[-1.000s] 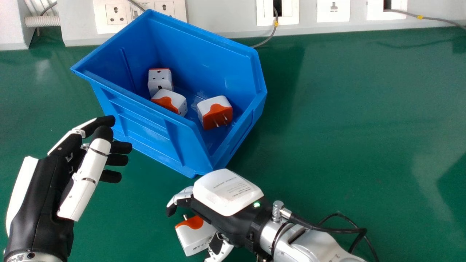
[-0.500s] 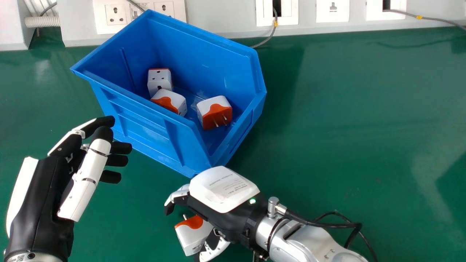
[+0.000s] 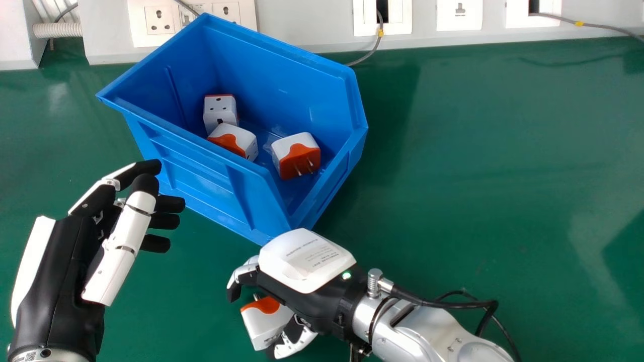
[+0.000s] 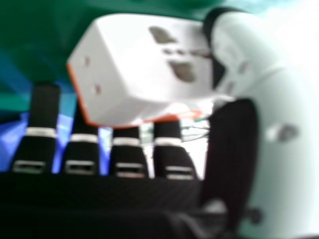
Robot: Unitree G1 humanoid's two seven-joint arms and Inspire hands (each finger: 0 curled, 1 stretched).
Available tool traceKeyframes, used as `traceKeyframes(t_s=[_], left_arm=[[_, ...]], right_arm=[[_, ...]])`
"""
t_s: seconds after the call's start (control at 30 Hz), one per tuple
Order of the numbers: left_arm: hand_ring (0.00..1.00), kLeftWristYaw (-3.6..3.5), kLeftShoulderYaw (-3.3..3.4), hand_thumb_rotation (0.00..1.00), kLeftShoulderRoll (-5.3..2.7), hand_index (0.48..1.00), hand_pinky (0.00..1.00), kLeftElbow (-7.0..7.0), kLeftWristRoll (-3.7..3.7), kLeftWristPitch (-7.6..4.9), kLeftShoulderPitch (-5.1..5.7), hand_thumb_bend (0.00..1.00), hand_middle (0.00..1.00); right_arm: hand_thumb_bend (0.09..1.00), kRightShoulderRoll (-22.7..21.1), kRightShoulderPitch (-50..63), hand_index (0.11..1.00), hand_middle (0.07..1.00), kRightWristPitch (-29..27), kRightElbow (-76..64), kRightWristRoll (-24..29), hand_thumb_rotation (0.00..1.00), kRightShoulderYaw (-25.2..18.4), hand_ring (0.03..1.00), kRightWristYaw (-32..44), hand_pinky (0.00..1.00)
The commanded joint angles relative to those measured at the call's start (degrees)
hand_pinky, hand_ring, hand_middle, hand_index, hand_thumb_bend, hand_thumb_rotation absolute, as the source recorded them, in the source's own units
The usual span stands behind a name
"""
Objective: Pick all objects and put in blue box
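Note:
My right hand [image 3: 307, 266] is just in front of the blue box, its fingers and thumb curled round a white and orange plug adapter [image 3: 265, 327]. In the right hand view, the thumb of my right hand [image 4: 269, 94] presses against the socket face of the adapter [image 4: 149, 64], with the fingers behind it. My left hand [image 3: 118, 241] is empty, its fingers and thumb drawn together, left of the blue box [image 3: 201, 181]. Inside the box lie three adapters: one at the back [image 3: 220, 110], one touching it in front [image 3: 236, 141] and one apart on the right [image 3: 297, 158].
A grey wall panel with sockets [image 3: 458, 15] runs along the back of the green table [image 3: 478, 176]. Grey cables [image 3: 372, 53] hang from it behind the box. A black cable [image 3: 443, 304] trails from the right wrist over the table.
The right thumb has closed in against the adapter, and the right hand has barely moved. The left hand has barely moved.

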Motion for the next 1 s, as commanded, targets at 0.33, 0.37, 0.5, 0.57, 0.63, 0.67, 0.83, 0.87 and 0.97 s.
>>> traceKeyframes(t_s=[0.33, 0.37, 0.5, 0.57, 0.63, 0.67, 0.83, 0.87, 0.97], left_arm=[[0.64, -0.13, 1.3, 0.81, 0.85, 0.793, 0.57, -1.21, -0.89, 0.39, -1.12, 0.47, 0.65], [0.64, -0.14, 1.35, 0.81, 0.84, 0.794, 0.57, -1.16, -0.98, 0.37, -1.18, 0.47, 0.65], [0.64, -0.19, 1.38, 0.81, 0.84, 0.794, 0.57, -1.22, -1.08, 0.43, -1.47, 0.47, 0.65], [0.64, -0.2, 1.36, 0.81, 0.88, 0.794, 0.57, -1.2, -1.04, 0.41, -1.63, 0.47, 0.65], [0.64, -0.25, 1.42, 0.81, 0.98, 0.794, 0.57, -1.13, -1.04, 0.39, -1.85, 0.47, 0.65], [0.64, -0.29, 1.48, 0.81, 1.03, 0.794, 0.57, -1.05, -1.06, 0.31, -1.91, 0.47, 0.65], [0.64, -0.44, 1.81, 0.81, 1.27, 0.794, 0.57, -0.6, -1.14, 0.16, -2.29, 0.48, 0.65], [0.64, -0.44, 1.86, 0.81, 1.29, 0.794, 0.57, -0.54, -1.18, 0.19, -2.4, 0.47, 0.65], [0.64, -0.41, 1.85, 0.81, 1.3, 0.794, 0.57, -0.64, -1.16, 0.46, -2.59, 0.47, 0.65]], right_arm=[[0.397, 0.3, -1.0, 0.687, 0.747, 0.2, -0.3, 0.1, 0.0, 0.2, 0.717, 0.4, 0.6], [0.407, 0.2, -1.2, 0.686, 0.745, 0.1, -0.4, 0.0, 0.0, 0.2, 0.717, 0.6, 0.6], [0.434, -0.1, -1.8, 0.687, 0.746, 0.1, -0.7, 0.4, 0.0, 0.1, 0.717, 2.2, 0.6], [0.423, 0.0, -2.0, 0.69, 0.748, 0.4, -0.8, 0.7, 0.0, 0.0, 0.719, 3.2, 0.6], [0.419, 0.0, -2.2, 0.692, 0.751, 0.4, -0.6, 0.8, 0.0, -0.2, 0.721, 3.7, 0.6], [0.418, 0.0, -2.2, 0.694, 0.752, 0.4, -0.6, 0.9, 0.0, -0.2, 0.723, 4.1, 0.6], [0.413, -0.5, -3.0, 0.702, 0.759, 0.5, -0.8, 0.1, 0.0, 0.0, 0.728, 5.7, 0.6], [0.414, -0.6, -3.3, 0.702, 0.759, 0.6, -0.8, -0.2, 0.0, 0.2, 0.728, 6.1, 0.6], [0.428, -0.8, -4.1, 0.703, 0.761, 1.1, -0.5, -1.1, 0.0, 0.7, 0.729, 7.3, 0.61]])
